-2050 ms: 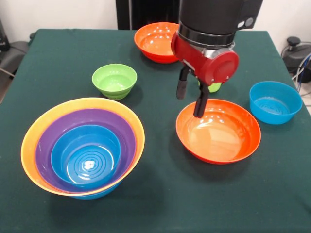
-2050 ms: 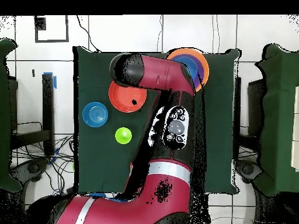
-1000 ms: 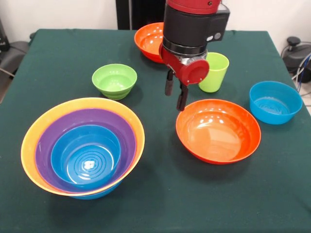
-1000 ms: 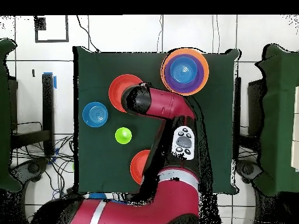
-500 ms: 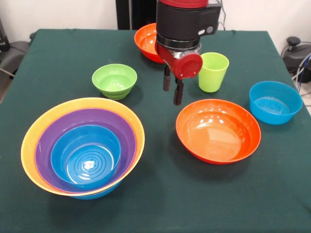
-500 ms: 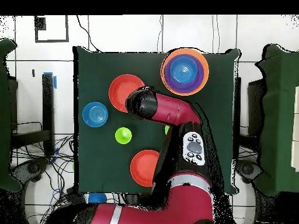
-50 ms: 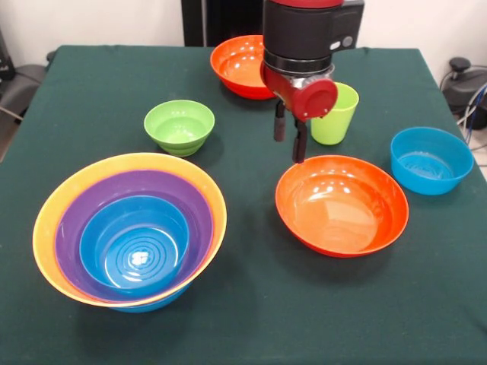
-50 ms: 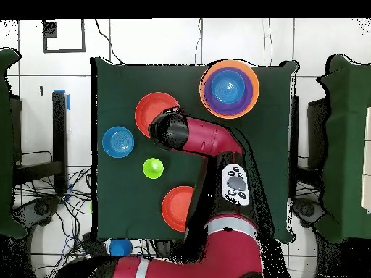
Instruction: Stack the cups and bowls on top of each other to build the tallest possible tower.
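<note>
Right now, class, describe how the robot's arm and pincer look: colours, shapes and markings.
The arm is a thick red tube with black joints and a grey oval button panel. Its wrist is a black cylinder with a silver ring and a round red cap. The pincer has two slim dark fingers.

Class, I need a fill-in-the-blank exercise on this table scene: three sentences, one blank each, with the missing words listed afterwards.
1. In the nested stack, the innermost bowl is ____.
2. The gripper hangs with its jaws apart, holding ____.
3. The lime-green tumbler stands upright beside the far rim of the big ____ bowl.

Missing words: blue; nothing; orange
</note>
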Controlling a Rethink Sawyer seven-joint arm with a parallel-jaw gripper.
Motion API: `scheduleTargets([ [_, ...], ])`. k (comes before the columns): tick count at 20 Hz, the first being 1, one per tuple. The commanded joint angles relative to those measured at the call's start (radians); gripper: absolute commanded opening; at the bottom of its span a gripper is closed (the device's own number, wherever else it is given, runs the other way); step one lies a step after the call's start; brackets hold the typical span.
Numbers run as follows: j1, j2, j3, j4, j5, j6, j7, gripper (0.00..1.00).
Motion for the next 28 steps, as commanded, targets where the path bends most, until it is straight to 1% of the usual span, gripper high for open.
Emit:
scheduleTargets([
  [1, 0.023, 0.027, 0.114, 0.048, 0.0, -0.066, 0.04, 1.0],
  [12, 0.022, 0.089, 0.113, 0.038, -0.009, -0.148, 0.047, 1.0],
  [17, 0.038, 0.135, 0.101, 0.034, -0.014, -0.208, 0.063, 1.0],
  [24, 0.063, 0.176, 0.085, 0.039, -0.01, -0.265, 0.078, 1.0],
  [28, 0.065, 0.206, 0.091, 0.027, -0.009, -0.297, 0.072, 1.0],
])
